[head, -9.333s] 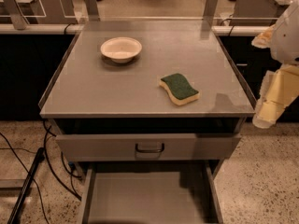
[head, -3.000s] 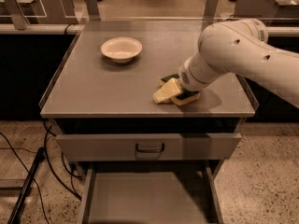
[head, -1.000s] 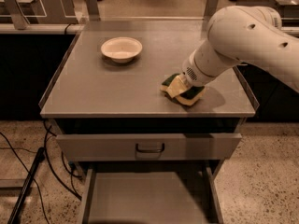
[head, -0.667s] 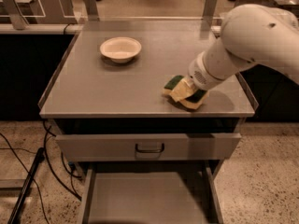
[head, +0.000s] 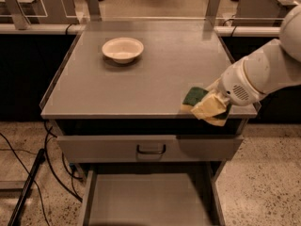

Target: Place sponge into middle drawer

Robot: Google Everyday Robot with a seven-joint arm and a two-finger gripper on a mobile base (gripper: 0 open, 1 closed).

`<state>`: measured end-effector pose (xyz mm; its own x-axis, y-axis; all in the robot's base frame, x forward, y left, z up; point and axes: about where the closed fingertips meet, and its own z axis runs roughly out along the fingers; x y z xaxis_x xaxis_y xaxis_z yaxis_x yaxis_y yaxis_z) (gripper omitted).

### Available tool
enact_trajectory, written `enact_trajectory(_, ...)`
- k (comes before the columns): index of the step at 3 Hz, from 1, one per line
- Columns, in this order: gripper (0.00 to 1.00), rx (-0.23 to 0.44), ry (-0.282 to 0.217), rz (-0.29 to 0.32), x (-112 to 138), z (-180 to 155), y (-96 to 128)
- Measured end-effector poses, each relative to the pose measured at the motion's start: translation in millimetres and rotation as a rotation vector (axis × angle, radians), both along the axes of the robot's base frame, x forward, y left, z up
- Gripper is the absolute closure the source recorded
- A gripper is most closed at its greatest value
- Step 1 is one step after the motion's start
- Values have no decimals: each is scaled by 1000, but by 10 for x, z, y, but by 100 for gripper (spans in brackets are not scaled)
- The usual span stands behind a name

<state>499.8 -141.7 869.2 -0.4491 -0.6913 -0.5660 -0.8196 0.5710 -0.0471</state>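
Note:
The sponge (head: pixel 193 97), pale yellow with a dark green face, is held at the front right edge of the grey table top (head: pixel 141 86). My gripper (head: pixel 210 108) is shut on it from the right, and its cream fingers cover the sponge's right part. The white arm reaches in from the right edge. The middle drawer (head: pixel 146 199) stands pulled open below, wide and shallow with a plain grey floor, down and to the left of the sponge.
A round cream bowl (head: pixel 122 49) sits at the back left of the table top. A closed drawer with a small dark loop handle (head: pixel 151 149) is just under the top. Black cables (head: pixel 28 173) lie on the floor at the left.
My gripper closed on the sponge and has carried it from the middle right of the table top toward the front right edge.

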Motion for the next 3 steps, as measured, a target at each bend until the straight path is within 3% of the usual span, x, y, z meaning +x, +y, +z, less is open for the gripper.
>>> enact_trajectory(3,100,-13,-4,97,-156,-140,27)
